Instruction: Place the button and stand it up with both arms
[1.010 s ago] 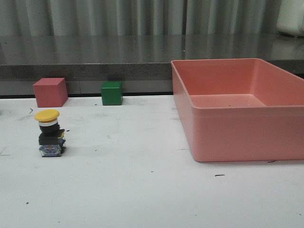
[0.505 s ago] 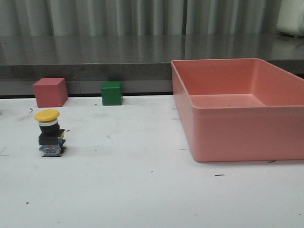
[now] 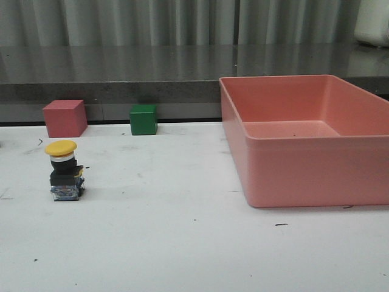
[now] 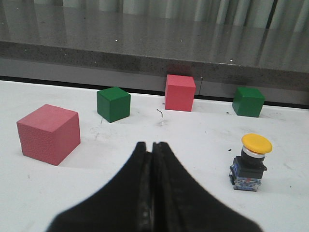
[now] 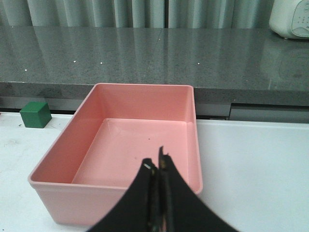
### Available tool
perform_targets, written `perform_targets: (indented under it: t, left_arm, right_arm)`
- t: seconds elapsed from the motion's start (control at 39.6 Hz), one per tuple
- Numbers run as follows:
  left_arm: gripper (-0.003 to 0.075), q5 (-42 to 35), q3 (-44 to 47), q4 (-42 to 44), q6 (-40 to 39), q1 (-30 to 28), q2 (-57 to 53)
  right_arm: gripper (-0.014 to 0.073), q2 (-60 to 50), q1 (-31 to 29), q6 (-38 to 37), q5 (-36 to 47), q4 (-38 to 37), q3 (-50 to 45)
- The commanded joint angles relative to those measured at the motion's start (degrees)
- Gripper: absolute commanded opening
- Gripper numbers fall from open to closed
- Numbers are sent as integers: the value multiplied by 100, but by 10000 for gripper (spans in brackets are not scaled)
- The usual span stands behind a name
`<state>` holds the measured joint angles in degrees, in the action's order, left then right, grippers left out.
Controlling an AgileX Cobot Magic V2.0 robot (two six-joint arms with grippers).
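The button [image 3: 64, 172] stands upright on the white table at the left, yellow cap on top, black body and bluish base below. It also shows in the left wrist view [image 4: 250, 163], apart from my left gripper [image 4: 150, 145], which is shut and empty. My right gripper [image 5: 157, 162] is shut and empty in front of the pink bin [image 5: 116, 188]. Neither gripper shows in the front view.
A pink bin [image 3: 304, 176] stands at the right of the table. A pink cube [image 3: 64, 118] and a green cube [image 3: 143, 119] sit at the table's back edge. The left wrist view shows a second pink cube [image 4: 49, 134] and a second green cube [image 4: 113, 104].
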<state>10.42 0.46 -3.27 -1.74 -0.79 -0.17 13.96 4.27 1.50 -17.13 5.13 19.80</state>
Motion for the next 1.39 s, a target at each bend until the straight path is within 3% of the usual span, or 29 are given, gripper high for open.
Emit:
perform_targets:
  t: [0.0, 0.4, 0.66, 1.36]
  left_arm:
    - [-20, -479, 87, -19, 1, -15, -134]
    - [-20, -479, 87, -19, 1, -15, -134]
    - [-20, -479, 87, -19, 1, -15, -134]
    - [-20, -479, 87, -19, 1, -15, -124]
  right_arm:
    - [-70, 11, 107, 56, 683, -127, -118]
    - [-70, -909, 211, 56, 1482, -131, -2126]
    - [-70, -1583, 211, 56, 1172, -126, -2117]
    - [-70, -1556, 211, 56, 1197, -126, -2117]
